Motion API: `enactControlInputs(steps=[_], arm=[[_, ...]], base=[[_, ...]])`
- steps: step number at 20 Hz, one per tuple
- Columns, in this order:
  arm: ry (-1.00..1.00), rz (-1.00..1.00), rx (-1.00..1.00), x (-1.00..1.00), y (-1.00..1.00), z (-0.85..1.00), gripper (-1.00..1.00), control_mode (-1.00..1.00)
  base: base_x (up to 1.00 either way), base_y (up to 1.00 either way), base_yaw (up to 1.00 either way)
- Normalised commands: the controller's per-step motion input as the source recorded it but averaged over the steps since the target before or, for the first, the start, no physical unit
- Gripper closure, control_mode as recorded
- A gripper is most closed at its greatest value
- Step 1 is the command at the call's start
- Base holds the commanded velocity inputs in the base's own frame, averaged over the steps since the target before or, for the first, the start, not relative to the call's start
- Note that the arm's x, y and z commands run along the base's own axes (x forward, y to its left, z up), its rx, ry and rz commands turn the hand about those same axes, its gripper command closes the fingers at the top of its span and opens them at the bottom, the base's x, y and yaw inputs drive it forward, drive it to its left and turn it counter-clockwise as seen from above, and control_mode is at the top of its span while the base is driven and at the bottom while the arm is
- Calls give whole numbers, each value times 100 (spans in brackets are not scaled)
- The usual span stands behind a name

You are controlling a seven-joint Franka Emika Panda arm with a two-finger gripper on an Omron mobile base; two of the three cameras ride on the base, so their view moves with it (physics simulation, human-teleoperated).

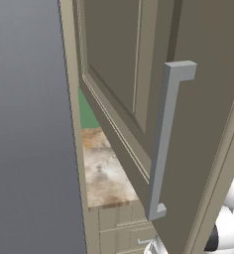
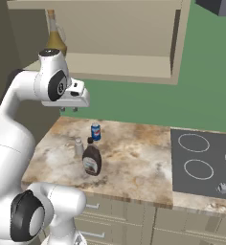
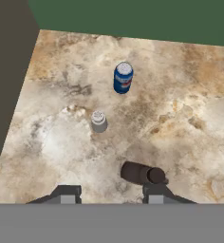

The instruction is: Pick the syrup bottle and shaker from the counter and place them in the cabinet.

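Note:
The syrup bottle (image 2: pixel 92 160), dark brown with a white label, stands upright on the counter (image 2: pixel 134 162). Just left of it and slightly farther back is the small grey shaker (image 2: pixel 78 147). My gripper (image 2: pixel 69 109) hangs well above both, pointing down, open with nothing between its fingers. From the hand view, the syrup bottle (image 3: pixel 142 173) lies just ahead of the right fingertip (image 3: pixel 154 192), and the shaker (image 3: pixel 99 121) is farther up the counter (image 3: pixel 190 118). The cabinet (image 2: pixel 124 67) above is open. Its door (image 1: pixel 114 64) and grey bar handle (image 1: pixel 163 144) swing out on the left.
A blue can (image 2: pixel 96 131) stands behind the shaker, also seen from the hand as the can (image 3: pixel 123 78). An amber bottle (image 2: pixel 54 40) sits at the left of the cabinet shelf. A dark cooktop (image 2: pixel 203 162) lies to the right. Drawer fronts (image 2: pixel 115 217) run below the counter edge.

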Motion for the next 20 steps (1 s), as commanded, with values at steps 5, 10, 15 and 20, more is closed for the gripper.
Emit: enactControlInputs(steps=[5, 10, 15, 20], arm=[[0, 0, 0, 0, 0, -1, -100, -100], [0, 5, 5, -5, -42, -23, -100, -100], [0, 14, 11, -15, -77, -33, -100, -100], [-3, 23, 9, -26, -61, -43, -100, -100]], base=[[0, 0, 0], [0, 0, 0], [0, 0, 0], [0, 0, 0]])
